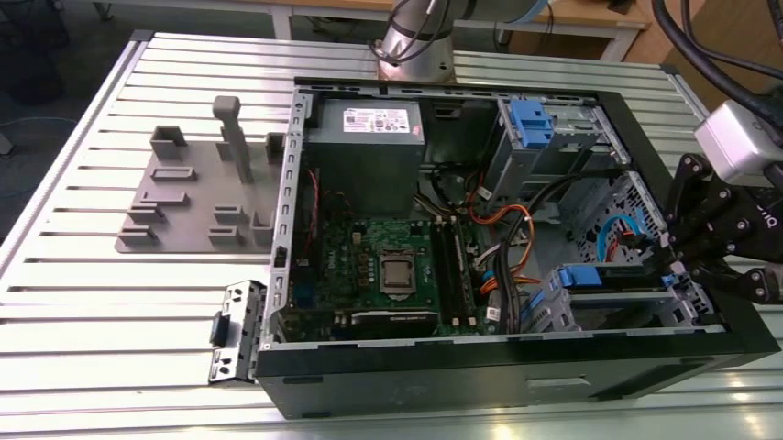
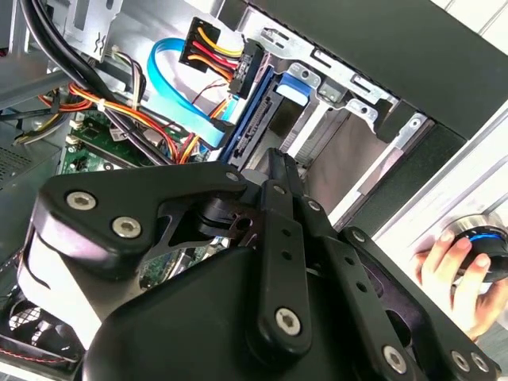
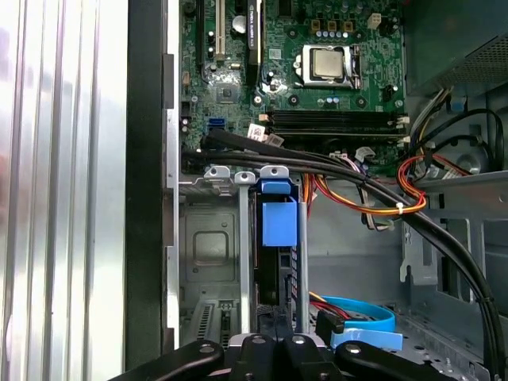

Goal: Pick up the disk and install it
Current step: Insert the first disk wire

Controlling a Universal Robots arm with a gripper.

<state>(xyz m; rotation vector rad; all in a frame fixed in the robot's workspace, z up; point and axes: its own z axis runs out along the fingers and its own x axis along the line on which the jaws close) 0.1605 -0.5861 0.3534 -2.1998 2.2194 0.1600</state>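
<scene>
An open computer case (image 1: 514,367) lay on a slatted metal table (image 1: 110,312); the gripper (image 1: 691,261) hung over the case's drive cage (image 3: 208,262), its fingers pressed together on the disk (image 3: 278,270), which stood on edge in the cage, blue rail showing; black cables (image 3: 333,171) and orange wires (image 3: 389,208) crossed just beside the cage, between it and the green motherboard (image 3: 294,63); a person's hand (image 2: 452,274) rested outside the case.
</scene>
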